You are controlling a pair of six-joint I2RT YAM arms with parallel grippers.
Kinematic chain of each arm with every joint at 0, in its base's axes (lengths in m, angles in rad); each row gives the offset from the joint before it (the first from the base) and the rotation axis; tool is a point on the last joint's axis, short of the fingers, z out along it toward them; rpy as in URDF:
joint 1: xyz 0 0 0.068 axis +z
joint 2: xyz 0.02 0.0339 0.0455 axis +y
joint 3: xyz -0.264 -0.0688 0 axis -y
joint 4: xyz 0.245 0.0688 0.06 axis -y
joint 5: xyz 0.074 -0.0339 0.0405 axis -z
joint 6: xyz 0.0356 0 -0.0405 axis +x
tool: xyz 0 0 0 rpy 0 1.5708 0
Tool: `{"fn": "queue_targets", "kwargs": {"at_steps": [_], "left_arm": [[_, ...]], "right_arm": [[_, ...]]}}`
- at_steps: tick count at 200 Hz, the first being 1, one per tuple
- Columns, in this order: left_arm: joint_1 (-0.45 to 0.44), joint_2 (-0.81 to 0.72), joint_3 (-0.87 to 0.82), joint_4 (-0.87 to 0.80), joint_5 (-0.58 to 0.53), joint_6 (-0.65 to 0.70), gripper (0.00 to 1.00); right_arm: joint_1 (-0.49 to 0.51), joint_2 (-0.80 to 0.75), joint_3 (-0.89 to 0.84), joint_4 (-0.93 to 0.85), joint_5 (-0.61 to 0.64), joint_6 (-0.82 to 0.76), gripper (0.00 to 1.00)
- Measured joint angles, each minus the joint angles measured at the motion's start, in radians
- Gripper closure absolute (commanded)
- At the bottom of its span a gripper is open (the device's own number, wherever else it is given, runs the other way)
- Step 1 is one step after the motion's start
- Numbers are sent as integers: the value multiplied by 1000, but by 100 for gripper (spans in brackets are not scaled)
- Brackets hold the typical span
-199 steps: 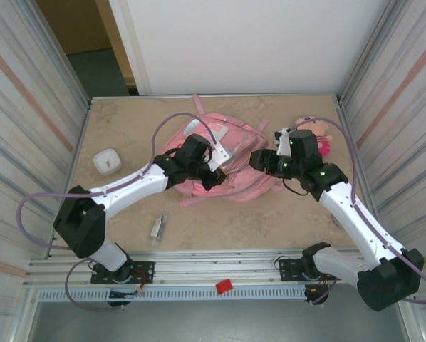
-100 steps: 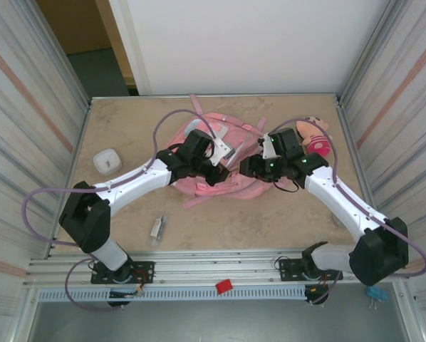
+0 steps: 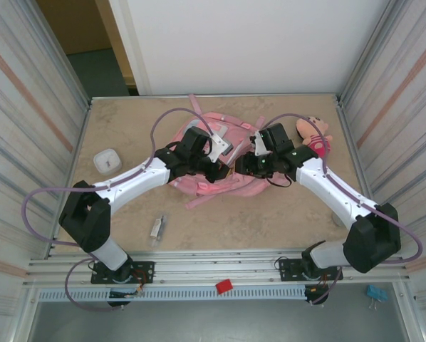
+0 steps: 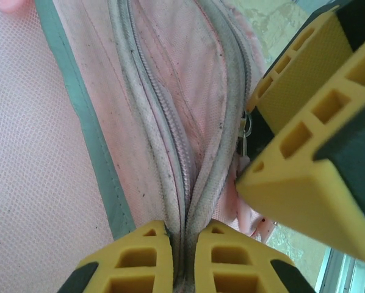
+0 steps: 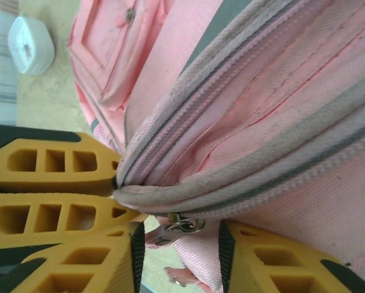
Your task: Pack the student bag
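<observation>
Two claws of mine meet over the student bag (image 3: 231, 188), which lies flat toward the far middle of the table (image 3: 127, 214). From above, my left claw (image 3: 214, 174) and right claw (image 3: 240, 165) sit almost nose to nose on its pink front.

Through my left wrist, the left claw is pinched tight on the fabric ridge along the zip. I judge that is to hold the cloth taut so the slider can run. The zip pull (image 4: 244, 135) hangs just beside the right claw's yellow fingers (image 4: 304, 183).

Through my right wrist, the right claw stands partly open, one finger on either side of that pull, gripping nothing yet. The bag's seam runs just above it, with the left claw's fingers (image 5: 103, 162) clamped on its end.
</observation>
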Motion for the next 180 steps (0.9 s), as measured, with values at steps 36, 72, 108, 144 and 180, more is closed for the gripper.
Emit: {"fn": "queue_targets", "kwargs": {"at_steps": [36, 72, 108, 144, 180], "left_arm": [[0, 0, 0, 10, -1, 0, 100], [0, 0, 0, 14, 2, 0, 100], [0, 0, 0, 17, 6, -7, 100], [4, 0, 0, 19, 8, -11, 100], [4, 0, 0, 17, 6, -10, 100]], "right_arm": [[1, -6, 2, -13, 48, 3, 71], [0, -14, 2, -20, 65, 1, 60], [5, -9, 7, -20, 72, 2, 62], [21, -10, 18, -33, 131, 3, 71], [20, -63, 13, -39, 180, -1, 66]]}}
